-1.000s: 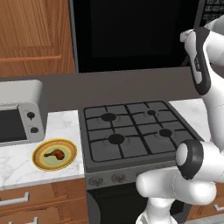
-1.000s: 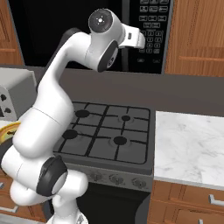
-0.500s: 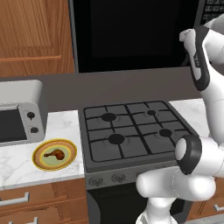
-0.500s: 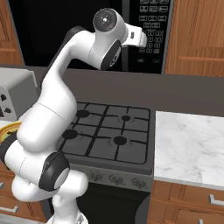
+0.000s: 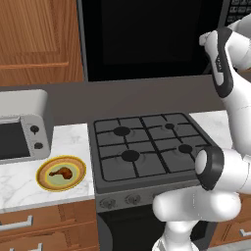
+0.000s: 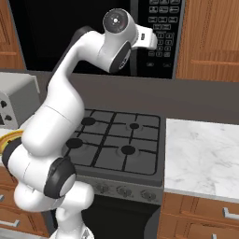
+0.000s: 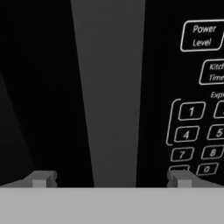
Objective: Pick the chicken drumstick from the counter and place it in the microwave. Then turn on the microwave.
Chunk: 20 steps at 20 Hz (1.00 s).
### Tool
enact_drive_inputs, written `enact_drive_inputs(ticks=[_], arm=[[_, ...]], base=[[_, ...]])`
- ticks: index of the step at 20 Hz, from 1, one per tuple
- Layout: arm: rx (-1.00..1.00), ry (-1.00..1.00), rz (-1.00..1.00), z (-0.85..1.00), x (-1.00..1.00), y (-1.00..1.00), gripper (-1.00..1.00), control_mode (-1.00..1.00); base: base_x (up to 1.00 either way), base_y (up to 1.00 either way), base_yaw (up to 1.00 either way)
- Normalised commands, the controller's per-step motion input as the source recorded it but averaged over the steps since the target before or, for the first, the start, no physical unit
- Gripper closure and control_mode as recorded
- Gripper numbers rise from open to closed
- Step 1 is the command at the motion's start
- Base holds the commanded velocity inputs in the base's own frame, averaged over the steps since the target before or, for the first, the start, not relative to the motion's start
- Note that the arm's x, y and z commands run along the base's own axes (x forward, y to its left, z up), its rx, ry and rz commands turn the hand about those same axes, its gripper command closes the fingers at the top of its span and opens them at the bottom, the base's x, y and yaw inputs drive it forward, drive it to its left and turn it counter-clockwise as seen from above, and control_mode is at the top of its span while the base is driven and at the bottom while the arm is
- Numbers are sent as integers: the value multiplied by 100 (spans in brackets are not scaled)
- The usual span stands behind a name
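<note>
1. Drumsticks: one small brown-orange roasted chicken drumstick, lying on one round yellow plate.
2. Plate rests on the white grey-veined marble tabletop, just in front of one silver toaster oven with two knobs.
3. One large black microwave with dark glass door, door closed, above one dark grey gas stovetop with four burners.
4. One hand, fingers spread wide and empty, close to the microwave's button keypad.

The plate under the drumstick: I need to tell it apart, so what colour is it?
Yellow with a brown rim, the plate shows best in the left base view.
</note>
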Motion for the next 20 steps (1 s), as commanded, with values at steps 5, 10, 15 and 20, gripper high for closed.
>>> enact_drive_inputs(ticks=[5,10,15,20], arm=[[0,0,2,0,12,-1,-100,-100],[0,0,1,0,11,0,-100,-100],[0,0,1,0,10,-1,-100,-100],[0,0,0,0,10,-1,-100,-100]], base=[[0,0,0],[0,0,0],[0,0,0],[0,0,0]])
